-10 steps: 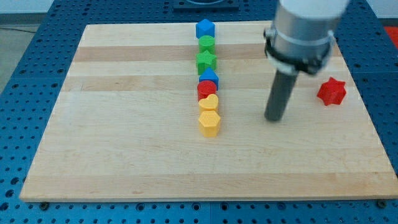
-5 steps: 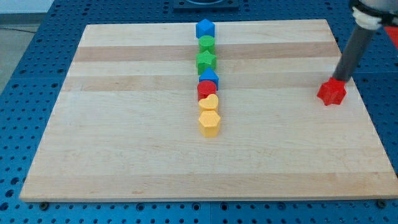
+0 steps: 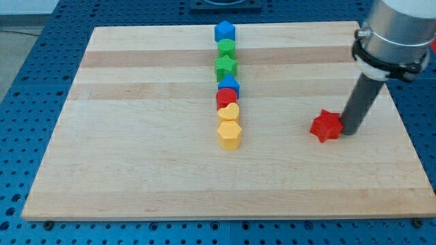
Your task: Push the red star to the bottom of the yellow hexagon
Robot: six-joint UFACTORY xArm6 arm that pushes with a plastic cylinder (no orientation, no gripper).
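Note:
The red star [image 3: 325,126] lies on the wooden board at the view's right of centre. My tip [image 3: 349,131] touches its right side. The yellow hexagon [image 3: 229,135] is the lowest block of a vertical column in the middle of the board, well to the left of the star and slightly lower in the view.
Above the yellow hexagon the column runs up: a yellow block [image 3: 229,112], a red block [image 3: 226,99], a blue block [image 3: 229,85], a green star [image 3: 226,67], a green block [image 3: 226,48], a blue block [image 3: 224,31]. The board's right edge [image 3: 402,122] is near the rod.
My tip moved right past the star, then came level down the view and left against it. The red star has slid left and down by about 55 pixels.

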